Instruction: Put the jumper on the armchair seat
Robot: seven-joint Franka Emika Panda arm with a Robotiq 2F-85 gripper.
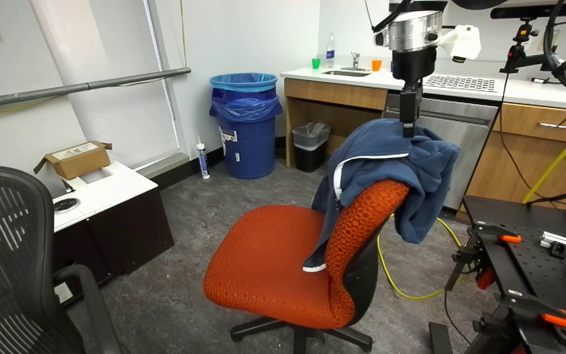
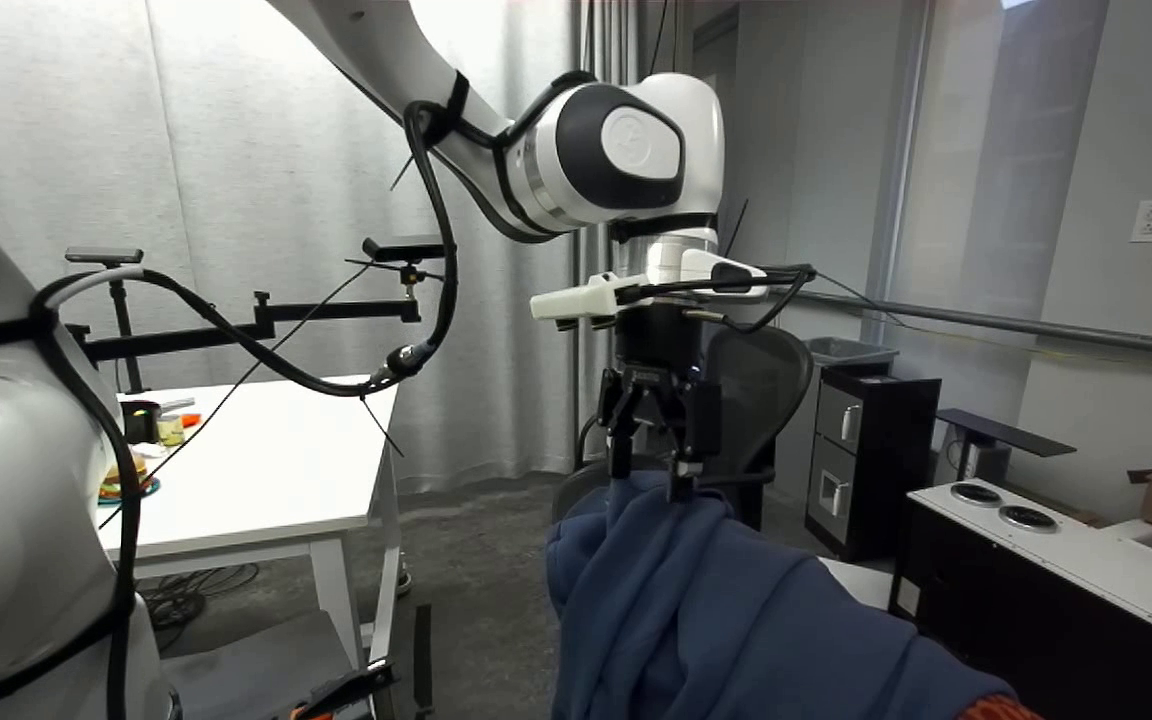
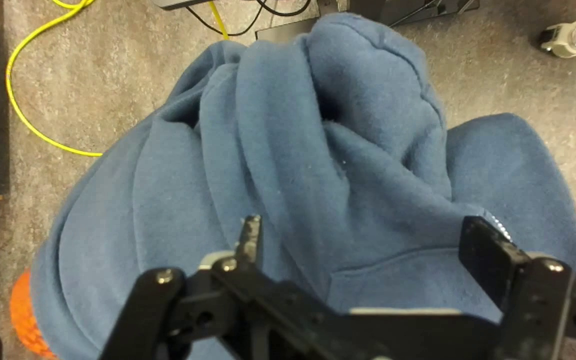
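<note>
The blue jumper (image 1: 376,135) with its white zip edge is draped over the backrest of the orange swivel chair. One end of it hangs down to touch the orange chair seat (image 1: 268,255). The jumper also shows in an exterior view (image 2: 726,600) and fills much of the wrist view (image 3: 288,170). My gripper (image 1: 408,130) points down at the jumper's top. In an exterior view my gripper (image 2: 652,480) has its fingers apart, the tips at the fabric. In the wrist view the gripper (image 3: 360,230) is open, with jumper cloth below and between the fingers. Whether the tips press into it is unclear.
A black mesh chair (image 1: 13,260) stands beside the orange chair. A black workbench (image 1: 533,275) with orange-handled clamps is on the far side of the backrest. A yellow cable (image 1: 401,290) lies on the floor. A white table (image 2: 266,480) stands near the robot base.
</note>
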